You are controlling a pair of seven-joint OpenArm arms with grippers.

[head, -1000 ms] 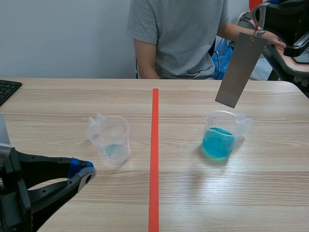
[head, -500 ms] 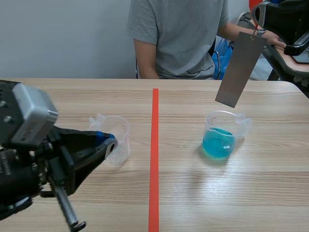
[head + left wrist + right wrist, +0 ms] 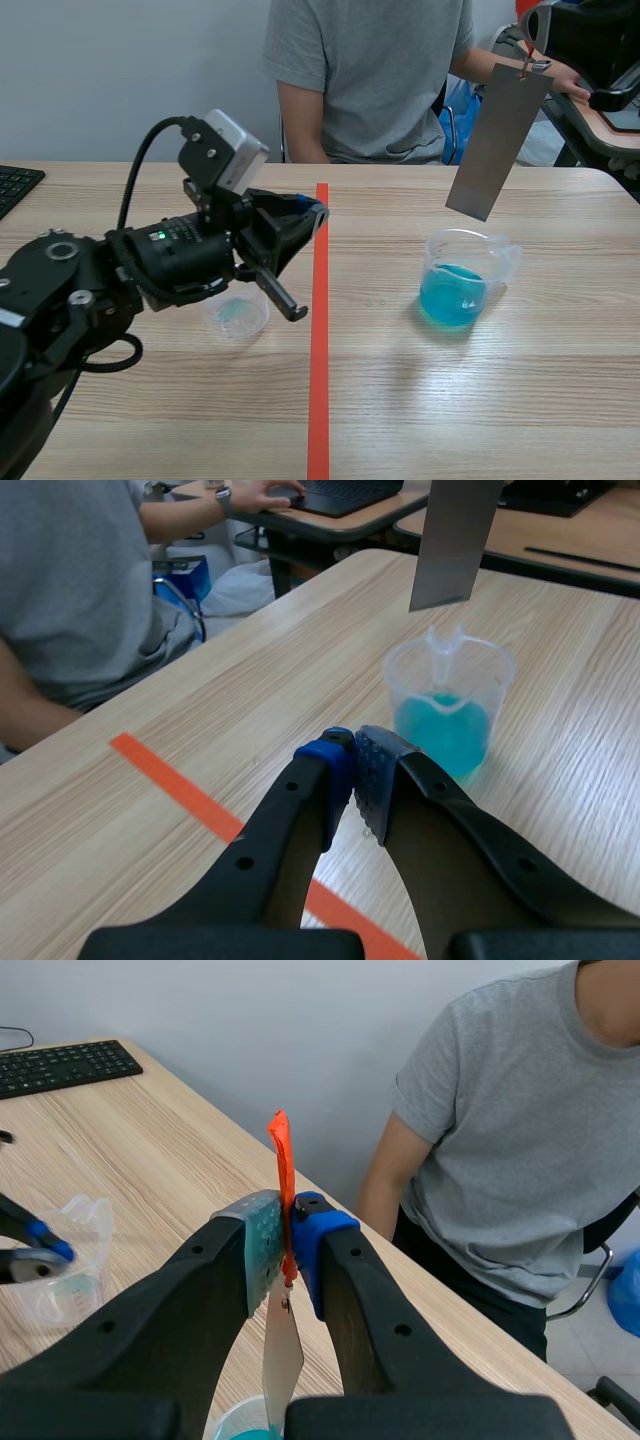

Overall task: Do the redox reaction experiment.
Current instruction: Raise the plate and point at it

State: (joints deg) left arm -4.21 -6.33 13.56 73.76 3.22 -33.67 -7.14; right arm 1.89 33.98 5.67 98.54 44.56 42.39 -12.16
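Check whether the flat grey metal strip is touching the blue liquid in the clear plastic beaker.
Apart: left wrist view shows the strip ending clear above the beaker rim.

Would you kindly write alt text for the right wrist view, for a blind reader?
The right gripper is shut on an orange-red tab, from which a grey metal strip hangs above a clear plastic beaker of blue liquid. A person in a grey T-shirt sits across the table.

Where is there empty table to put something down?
The bare patch is the near right corner, bordered by the tape line and the blue cup. Another lies between that cup and the tape. Crowded: around the left hand and the clear cup under its arm, and under the metal strip.
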